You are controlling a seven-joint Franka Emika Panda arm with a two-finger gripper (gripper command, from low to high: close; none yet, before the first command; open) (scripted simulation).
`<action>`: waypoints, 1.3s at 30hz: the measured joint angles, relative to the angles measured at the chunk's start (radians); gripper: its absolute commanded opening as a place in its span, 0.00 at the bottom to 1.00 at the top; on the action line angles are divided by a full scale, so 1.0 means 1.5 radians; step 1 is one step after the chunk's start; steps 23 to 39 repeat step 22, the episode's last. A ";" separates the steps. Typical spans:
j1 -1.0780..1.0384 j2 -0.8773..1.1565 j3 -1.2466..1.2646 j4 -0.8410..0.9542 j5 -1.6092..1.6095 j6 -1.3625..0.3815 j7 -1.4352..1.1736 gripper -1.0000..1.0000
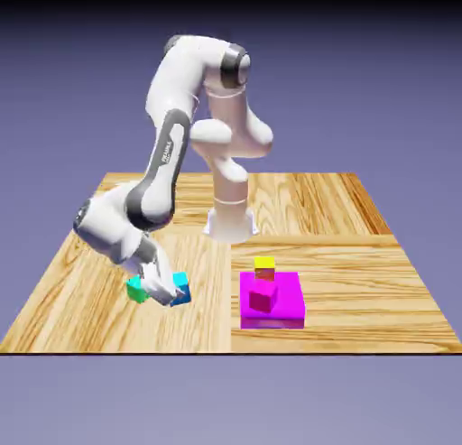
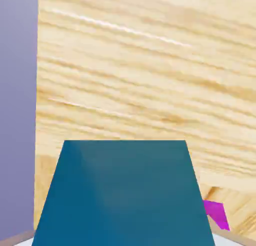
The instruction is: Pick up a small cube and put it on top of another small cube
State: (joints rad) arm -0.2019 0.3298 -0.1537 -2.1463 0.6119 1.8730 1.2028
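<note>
Blue cube's gripped between the fingers, off on the exterior view's left of the magenta block.

White robot arm, gripper seemingly at blue cube, wooden table

We see a wood-grained table across the exterior view's middle, with a plain blue-violet backdrop behind it, fading to black along the top edge.
</note>
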 measured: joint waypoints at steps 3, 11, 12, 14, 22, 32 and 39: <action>-0.004 -0.057 0.072 -0.042 -0.048 -0.006 -0.005 0.00; -0.007 -0.211 0.266 -0.155 -0.177 -0.022 -0.017 0.00; -0.002 -0.224 0.283 -0.164 -0.188 -0.023 -0.018 0.00; 0.035 -0.213 0.286 -0.182 -0.183 0.006 -0.021 0.00; -0.009 -0.199 0.291 -0.204 -0.179 0.042 -0.025 1.00; -0.009 -0.199 0.291 -0.204 -0.179 0.042 -0.025 1.00; -0.009 -0.199 0.291 -0.204 -0.179 0.042 -0.025 1.00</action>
